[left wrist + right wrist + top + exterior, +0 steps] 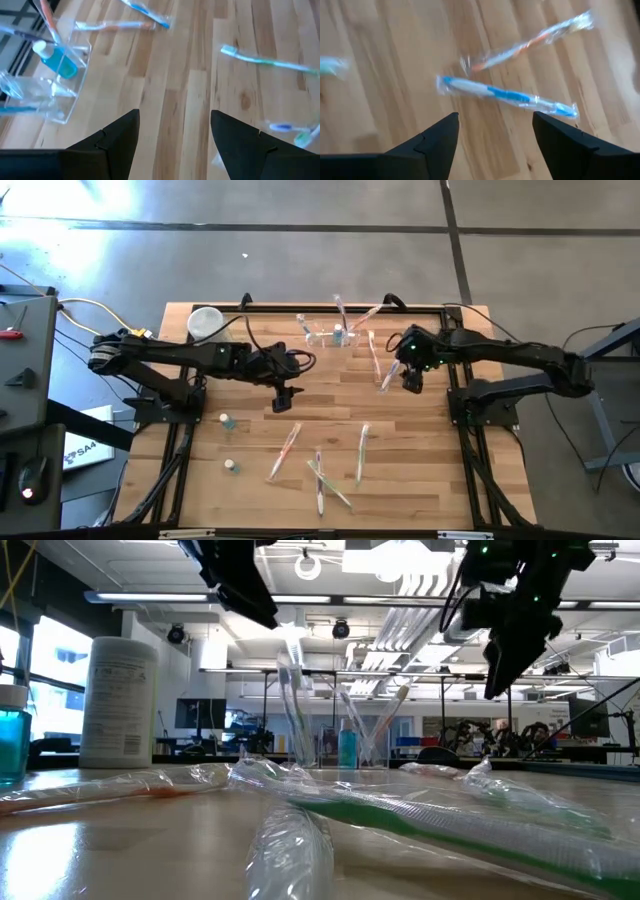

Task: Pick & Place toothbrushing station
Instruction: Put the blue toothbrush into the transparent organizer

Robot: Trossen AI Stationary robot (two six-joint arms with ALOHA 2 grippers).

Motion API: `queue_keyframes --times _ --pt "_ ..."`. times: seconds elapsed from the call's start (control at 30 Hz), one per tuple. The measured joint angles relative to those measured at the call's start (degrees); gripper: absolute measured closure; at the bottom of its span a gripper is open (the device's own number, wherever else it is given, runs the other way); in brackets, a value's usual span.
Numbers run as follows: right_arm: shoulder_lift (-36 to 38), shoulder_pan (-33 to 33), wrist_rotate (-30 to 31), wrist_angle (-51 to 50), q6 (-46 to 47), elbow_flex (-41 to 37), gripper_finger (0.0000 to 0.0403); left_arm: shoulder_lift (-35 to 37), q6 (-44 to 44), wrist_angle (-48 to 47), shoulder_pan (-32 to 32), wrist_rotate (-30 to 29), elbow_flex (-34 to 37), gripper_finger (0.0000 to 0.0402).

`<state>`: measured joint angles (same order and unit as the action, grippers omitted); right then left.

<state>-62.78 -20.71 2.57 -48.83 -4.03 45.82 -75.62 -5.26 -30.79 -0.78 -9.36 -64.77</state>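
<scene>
The toothbrushing station is a small clear plastic holder standing near the table's far edge. Some toothbrushes stand upright in it beside a small blue bottle. The low view shows the station at the table's far edge. My left gripper hangs open above bare wood, to the left of the station and nearer the front. My right gripper is open above the table, right of the station, over two wrapped toothbrushes, one blue and one orange. Neither gripper holds anything.
A white canister stands at the far left corner. Two small blue bottles stand at the near left. Several wrapped toothbrushes lie on the near half. Bare wood lies between the grippers.
</scene>
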Motion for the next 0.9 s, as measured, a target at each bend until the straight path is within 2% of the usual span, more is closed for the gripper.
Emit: queue_keyframes --times 0.27,0.53,0.9 --pt "-11.0 -0.1 5.0 1.9 -5.4 0.0 0.0186 0.0 -0.8 -0.2 0.0 0.0 0.0 0.016" --pt "-19.9 -0.1 5.1 5.0 -14.3 0.0 0.0187 0.0 -1.5 -0.2 0.0 0.0 0.0 0.016" --pt "-27.7 -0.1 12.5 10.7 -26.0 0.0 0.0187 0.0 -1.5 -0.5 0.0 0.0 0.0 0.016"
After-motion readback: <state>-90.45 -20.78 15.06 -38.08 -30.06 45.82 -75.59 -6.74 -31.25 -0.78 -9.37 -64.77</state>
